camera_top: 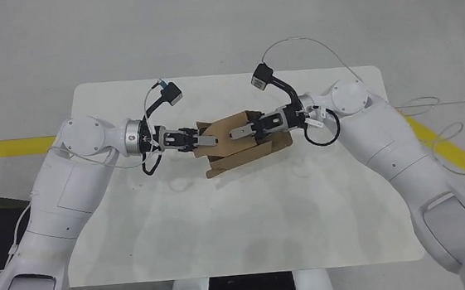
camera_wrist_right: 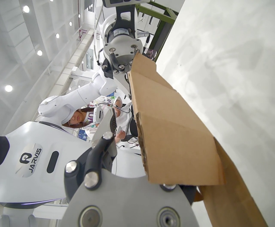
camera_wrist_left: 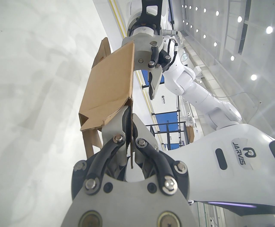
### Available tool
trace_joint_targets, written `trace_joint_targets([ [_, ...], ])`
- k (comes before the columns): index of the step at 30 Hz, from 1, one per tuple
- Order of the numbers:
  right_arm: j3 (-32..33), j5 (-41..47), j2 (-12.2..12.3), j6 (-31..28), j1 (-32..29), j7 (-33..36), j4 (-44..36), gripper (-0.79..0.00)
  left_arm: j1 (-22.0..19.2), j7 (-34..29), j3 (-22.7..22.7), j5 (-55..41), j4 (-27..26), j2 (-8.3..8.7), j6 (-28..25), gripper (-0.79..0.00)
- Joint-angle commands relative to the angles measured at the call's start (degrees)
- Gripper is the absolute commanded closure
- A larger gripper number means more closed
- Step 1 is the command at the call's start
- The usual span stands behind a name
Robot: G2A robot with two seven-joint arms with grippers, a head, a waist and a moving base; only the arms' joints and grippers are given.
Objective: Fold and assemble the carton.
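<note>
A brown cardboard carton point(camera_top: 240, 140), partly unfolded, is held above the middle of the white table point(camera_top: 141, 236) between both arms. My left gripper point(camera_top: 207, 136) is shut on the carton's left edge; the left wrist view has its fingers point(camera_wrist_left: 116, 122) pinching a thin cardboard flap point(camera_wrist_left: 109, 86). My right gripper point(camera_top: 241, 132) is at the carton's right end with its jaws open. One right finger point(camera_wrist_right: 108, 122) stands clear of the cardboard panel point(camera_wrist_right: 171, 133), which hides the other finger. The left gripper point(camera_wrist_right: 126, 86) also appears clamped at the panel's far edge.
The table's far edge point(camera_top: 226, 73) lies just behind the carton, and bare table surface extends in front of it point(camera_top: 240, 227). A yellow floor line point(camera_top: 4, 148) runs past the table on both sides.
</note>
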Motion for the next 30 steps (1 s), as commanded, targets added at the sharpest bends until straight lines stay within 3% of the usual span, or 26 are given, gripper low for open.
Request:
trace_joint_targets([
  [1, -0.3, 0.2, -0.1, -0.1, 0.2, -0.1, 0.3, -0.179, 0.0, -0.2, 0.0, -0.1, 0.0, 0.01, 0.1, 0.000],
  [4, -0.6, 0.5, -0.2, -0.2, 0.3, -0.2, 0.5, 0.000, -0.1, -0.3, 0.0, -0.1, 0.1, 0.03, 0.1, -0.018],
  [6, -0.7, 0.8, -0.2, -0.2, 0.3, -0.2, 0.6, 0.000, -0.2, -0.3, 0.1, 0.4, 0.0, 0.05, 0.1, -0.182],
  [8, -0.8, 0.9, -0.2, -0.3, 0.3, -0.3, 0.7, 0.000, -0.2, -0.2, 0.1, 0.6, 0.1, 0.06, 0.3, -0.397],
  [9, -0.8, 1.0, -0.2, -0.3, 0.3, -0.3, 0.8, 0.000, -0.2, -0.1, 0.2, 0.7, 0.0, 0.07, 0.4, -0.785],
  [18, -1.6, 0.1, -0.5, -1.2, 0.9, -1.2, 2.3, 0.000, -0.3, -0.4, -0.2, -1.2, -0.1, 0.10, 1.4, -0.785],
  [30, -2.9, -1.4, -2.1, -4.7, 1.7, -4.8, 7.6, 0.000, 0.6, -3.2, -2.1, -12.0, 0.5, 0.04, 4.2, -0.785],
])
